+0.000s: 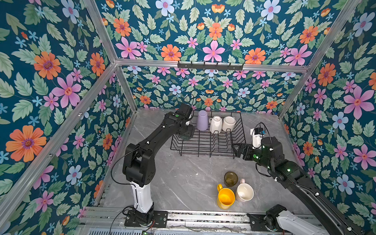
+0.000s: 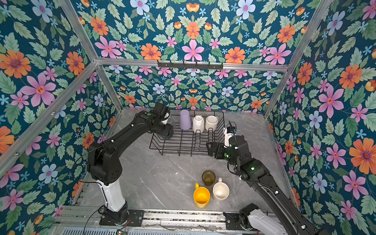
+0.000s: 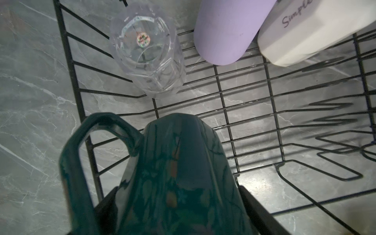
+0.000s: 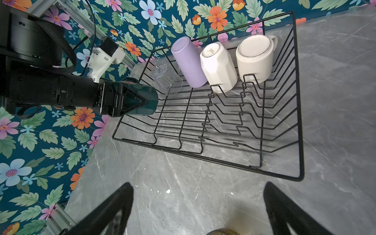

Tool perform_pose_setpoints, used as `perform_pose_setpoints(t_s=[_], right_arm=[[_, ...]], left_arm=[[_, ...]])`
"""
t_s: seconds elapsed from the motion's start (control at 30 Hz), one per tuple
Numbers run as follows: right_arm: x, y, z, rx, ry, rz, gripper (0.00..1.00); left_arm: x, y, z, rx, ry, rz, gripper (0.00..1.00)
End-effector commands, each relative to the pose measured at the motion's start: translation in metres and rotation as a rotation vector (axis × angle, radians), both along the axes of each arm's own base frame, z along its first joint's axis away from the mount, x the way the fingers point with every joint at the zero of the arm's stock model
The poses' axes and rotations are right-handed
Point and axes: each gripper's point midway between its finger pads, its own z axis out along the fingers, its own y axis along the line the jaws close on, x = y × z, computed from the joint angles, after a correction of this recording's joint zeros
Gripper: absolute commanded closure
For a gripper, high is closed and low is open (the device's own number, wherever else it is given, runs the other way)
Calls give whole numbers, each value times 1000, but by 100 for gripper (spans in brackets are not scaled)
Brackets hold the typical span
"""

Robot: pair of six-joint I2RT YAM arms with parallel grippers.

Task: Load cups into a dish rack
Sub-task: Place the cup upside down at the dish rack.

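Note:
The black wire dish rack point(image 1: 203, 152) point(image 4: 223, 162) stands at the back of the table. Upside down along its far side are a lilac tumbler point(image 1: 202, 120), two white mugs point(image 1: 215, 124) point(image 1: 228, 123) and a clear glass point(image 3: 146, 59) point(image 4: 166, 78). My left gripper point(image 3: 178, 203) point(image 1: 185, 132) is shut on a dark green mug point(image 3: 179, 173) point(image 4: 142, 99), held bottom-outward over the rack's left edge. My right gripper point(image 4: 198, 187) point(image 1: 238, 148) is open and empty by the rack's right front corner. An olive-brown glass point(image 1: 230, 178), a yellow mug point(image 1: 225, 198) and a pale pink mug point(image 1: 244, 191) stand upright near the table's front.
Flowered walls with aluminium posts close in the grey marble table point(image 1: 180, 183) on three sides. A black hook rail point(image 1: 210, 66) hangs high on the back wall. Upright divider prongs point(image 4: 234, 105) fill the rack's right half. Both arm bases sit on the front rail point(image 1: 200, 217).

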Motion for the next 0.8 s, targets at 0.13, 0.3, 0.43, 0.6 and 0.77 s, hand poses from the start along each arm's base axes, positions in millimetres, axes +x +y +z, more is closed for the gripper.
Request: perform_pose_setpoints(t_s=[0.13, 0.3, 0.43, 0.6, 0.77], right_arm=[[0, 0, 2, 16, -8, -6, 1], [1, 1, 0, 19, -3, -7, 1], [1, 1, -1, 18, -1, -6, 1], [1, 2, -2, 19, 2, -5, 1], [1, 2, -2, 19, 3, -4, 1]], left_arm=[[10, -1, -15, 30, 3, -8, 100], [11, 0, -29, 51, 27, -4, 100], [14, 2, -39, 76, 40, 0, 100], [16, 2, -49, 88, 56, 3, 100], [17, 3, -59, 99, 73, 7, 95]])
